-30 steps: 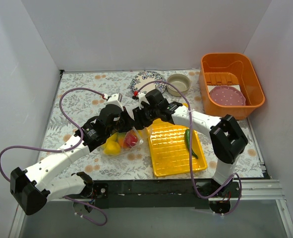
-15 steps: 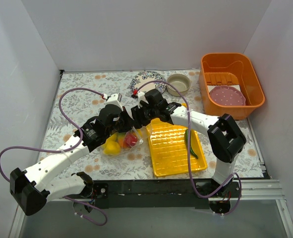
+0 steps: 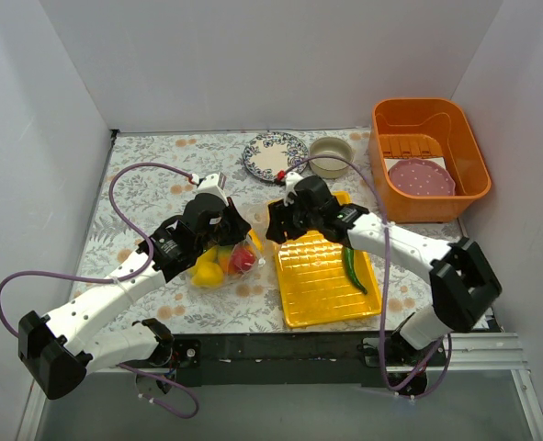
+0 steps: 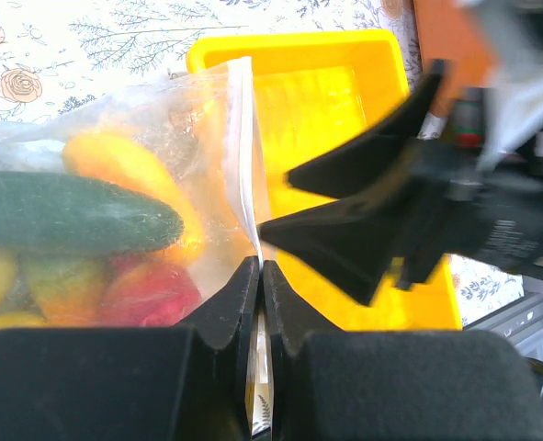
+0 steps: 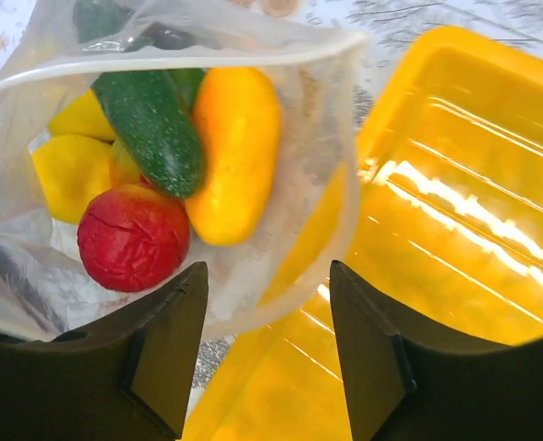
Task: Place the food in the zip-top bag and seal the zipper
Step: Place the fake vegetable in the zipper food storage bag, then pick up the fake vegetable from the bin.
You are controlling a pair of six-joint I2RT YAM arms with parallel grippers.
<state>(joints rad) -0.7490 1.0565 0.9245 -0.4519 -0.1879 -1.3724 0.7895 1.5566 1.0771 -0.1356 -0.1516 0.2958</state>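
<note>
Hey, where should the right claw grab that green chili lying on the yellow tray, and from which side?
Grip the slim green chili across its middle, coming straight down from above. It lies flat along the right side of the yellow ribbed tray, close to its raised rim, so a sideways approach would likely hit that wall. The open right claw should straddle its narrow width.

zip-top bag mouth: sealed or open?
Open. In the right wrist view the zip-top bag rim gapes wide, the food showing inside; the left fingers pinch the zipper at one spot.
</note>
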